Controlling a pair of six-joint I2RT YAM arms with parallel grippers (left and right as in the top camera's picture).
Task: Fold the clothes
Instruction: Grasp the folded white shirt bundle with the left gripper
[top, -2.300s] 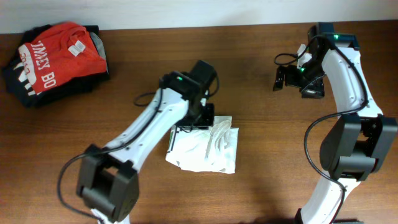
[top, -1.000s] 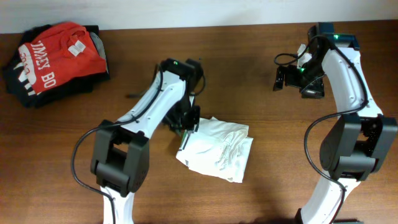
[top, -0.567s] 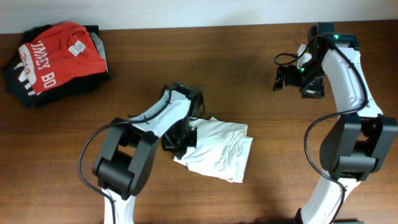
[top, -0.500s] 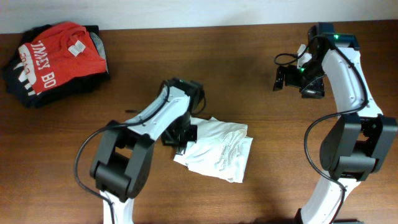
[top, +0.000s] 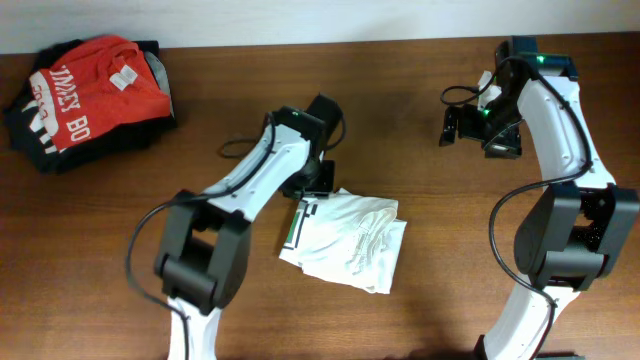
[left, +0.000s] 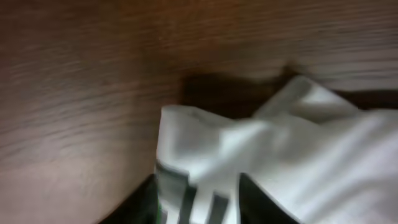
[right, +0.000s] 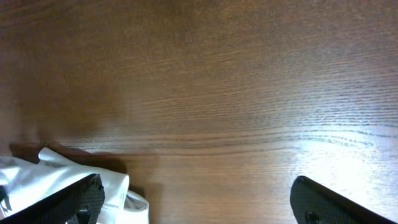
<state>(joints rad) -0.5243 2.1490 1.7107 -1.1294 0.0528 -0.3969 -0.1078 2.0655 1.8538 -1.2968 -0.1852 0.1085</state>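
The white T-shirt (top: 348, 240) lies folded in a small rumpled packet at the table's middle, with a dark striped emblem (top: 291, 228) showing at its left edge. My left gripper (top: 312, 188) hovers at the shirt's upper left corner, open and empty. In the left wrist view the shirt (left: 280, 149) fills the lower right, and the emblem stripes show between my fingers (left: 196, 208). My right gripper (top: 478, 128) is open and empty at the back right, well away from the shirt. A corner of the shirt (right: 43, 177) shows in the right wrist view behind the fingers (right: 199, 211).
A red shirt with white lettering (top: 88, 88) lies on dark folded garments (top: 30, 145) at the back left corner. The brown wooden table (top: 450, 260) runs to a white wall at the back.
My left gripper dragged the shirt a little to the right, then lifted off its left edge and moved up and back. The emblem is now uncovered. The right arm has not moved.
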